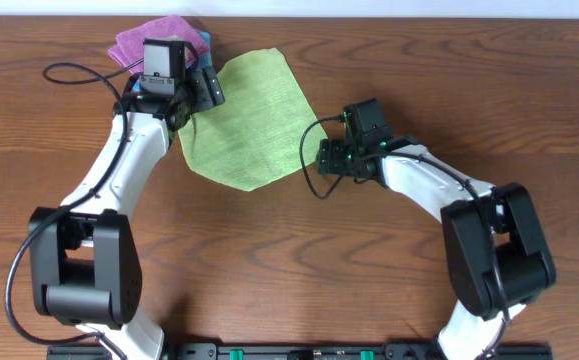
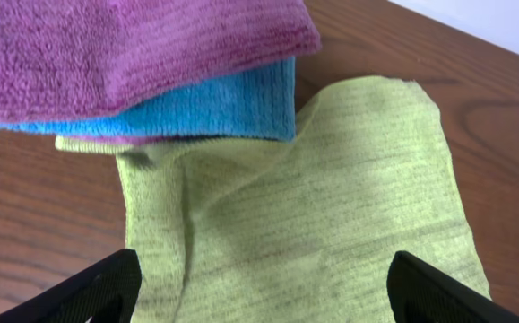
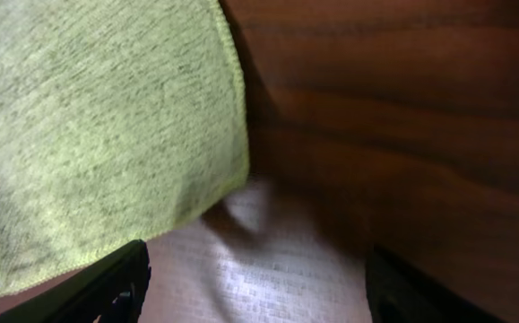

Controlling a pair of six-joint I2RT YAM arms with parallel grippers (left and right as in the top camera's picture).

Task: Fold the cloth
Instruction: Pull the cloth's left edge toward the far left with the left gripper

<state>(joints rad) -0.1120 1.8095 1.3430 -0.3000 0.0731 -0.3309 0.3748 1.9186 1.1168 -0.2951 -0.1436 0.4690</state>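
Note:
The lime-green cloth (image 1: 249,120) lies spread flat on the wooden table, one corner tucked under the stacked cloths. My left gripper (image 1: 191,108) is open over the cloth's left edge; in the left wrist view the cloth (image 2: 313,206) fills the space between the open fingers (image 2: 263,292). My right gripper (image 1: 321,158) is open at the cloth's right corner. In the right wrist view the cloth (image 3: 89,126) lies to the upper left and only bare table lies between the open fingers (image 3: 255,287).
A purple folded cloth (image 1: 154,40) lies on a turquoise-blue folded cloth (image 1: 204,45) at the back left, next to the left gripper; both show in the left wrist view, purple (image 2: 134,45) on blue (image 2: 214,108). Wooden table (image 1: 419,60) all round.

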